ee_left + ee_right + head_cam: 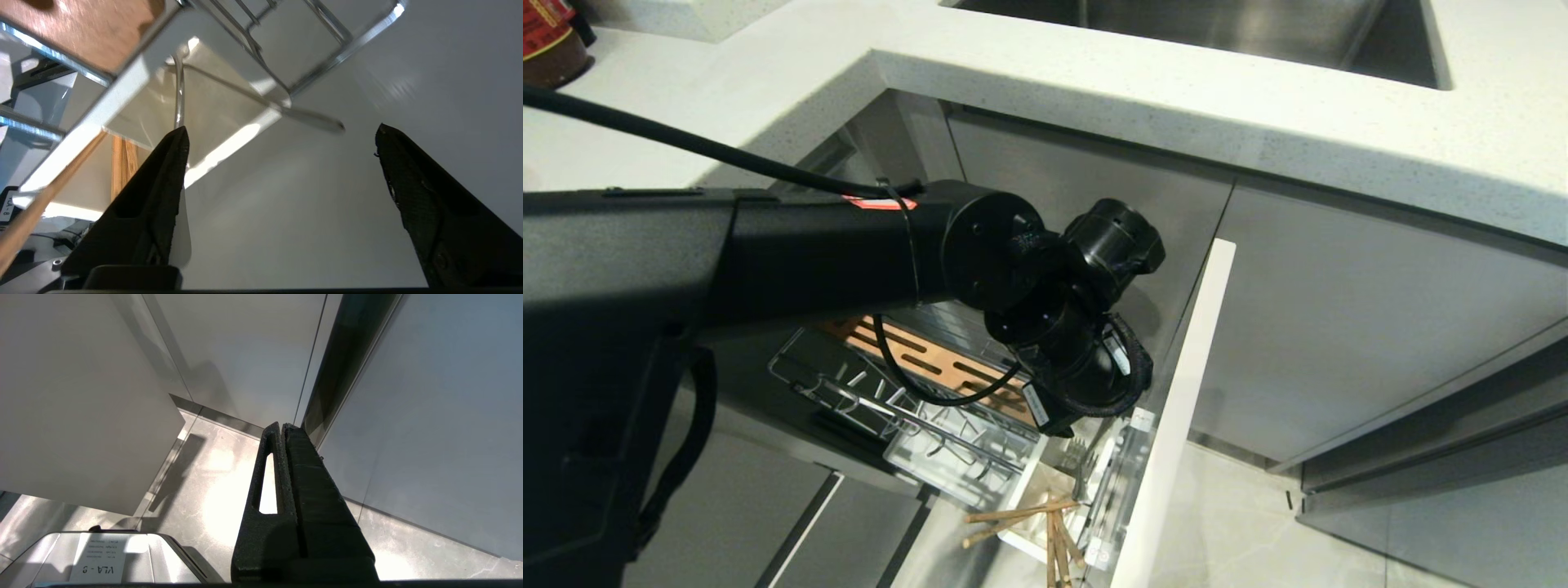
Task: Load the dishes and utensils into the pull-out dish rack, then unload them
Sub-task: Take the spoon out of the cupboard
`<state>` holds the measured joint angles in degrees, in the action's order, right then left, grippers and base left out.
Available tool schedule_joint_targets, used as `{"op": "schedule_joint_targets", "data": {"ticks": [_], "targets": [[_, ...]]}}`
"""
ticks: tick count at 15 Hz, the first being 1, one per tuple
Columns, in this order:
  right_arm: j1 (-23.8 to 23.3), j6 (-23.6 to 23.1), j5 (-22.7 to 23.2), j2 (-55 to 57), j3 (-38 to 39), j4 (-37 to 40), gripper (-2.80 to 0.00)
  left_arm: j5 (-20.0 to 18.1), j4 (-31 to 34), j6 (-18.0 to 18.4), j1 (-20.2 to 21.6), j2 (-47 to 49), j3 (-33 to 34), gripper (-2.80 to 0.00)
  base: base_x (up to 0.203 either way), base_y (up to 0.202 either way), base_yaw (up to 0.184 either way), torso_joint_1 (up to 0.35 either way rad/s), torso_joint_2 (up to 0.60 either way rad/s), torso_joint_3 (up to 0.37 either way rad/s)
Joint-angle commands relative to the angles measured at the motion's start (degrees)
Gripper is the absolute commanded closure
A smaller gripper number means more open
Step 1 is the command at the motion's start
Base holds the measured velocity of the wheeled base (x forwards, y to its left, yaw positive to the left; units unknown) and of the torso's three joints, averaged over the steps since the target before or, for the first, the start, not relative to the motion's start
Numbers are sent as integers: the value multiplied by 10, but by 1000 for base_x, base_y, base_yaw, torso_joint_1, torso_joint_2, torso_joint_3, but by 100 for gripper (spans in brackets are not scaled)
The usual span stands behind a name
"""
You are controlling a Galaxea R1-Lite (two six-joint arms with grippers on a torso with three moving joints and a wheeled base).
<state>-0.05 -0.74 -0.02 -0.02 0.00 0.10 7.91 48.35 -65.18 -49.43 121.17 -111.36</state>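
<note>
The pull-out dish rack (pixel 907 408) stands drawn out under the counter, with its tan wooden strip (pixel 931 359) and pale door front (pixel 1176 425). Its white cutlery cup (pixel 1031 482) holds wooden chopsticks (pixel 1021 514) and a silver fork (pixel 1078 457). My left arm reaches over the rack, wrist just above the cup. My left gripper (pixel 281 127) is open in front of the door, over the cup (pixel 229 106). One silver handle (pixel 178 94) runs along the inner side of a finger (pixel 163 192); another (pixel 310 119) slants out of the cup. Chopsticks (pixel 36 208) lean beside it. The dishes are out of view.
A white stone countertop (pixel 1176 90) with a steel sink (pixel 1217 24) overhangs the rack. A dark bottle (pixel 547 41) stands at the far left. Grey cabinet fronts (pixel 1339 327) lie to the right. My right gripper (pixel 282 426) hangs shut over the floor.
</note>
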Motion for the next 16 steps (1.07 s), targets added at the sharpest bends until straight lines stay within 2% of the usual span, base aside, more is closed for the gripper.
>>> {"op": "schedule_joint_targets", "data": {"ticks": [1,4,7,16], "targets": [[0,0,0,0,0,0,0,-5,0,-3,4,8,-1,-280,0,0,0,0,0,0],[0,0,0,0,0,0,0,-8,-14,-3,13,16,-2,-280,0,0,0,0,0,0],[0,0,0,0,0,0,0,-36,-15,-3,14,20,-2,-280,0,0,0,0,0,0],[0,0,0,0,0,0,0,-47,-14,-3,12,24,-2,-280,0,0,0,0,0,0]]}}
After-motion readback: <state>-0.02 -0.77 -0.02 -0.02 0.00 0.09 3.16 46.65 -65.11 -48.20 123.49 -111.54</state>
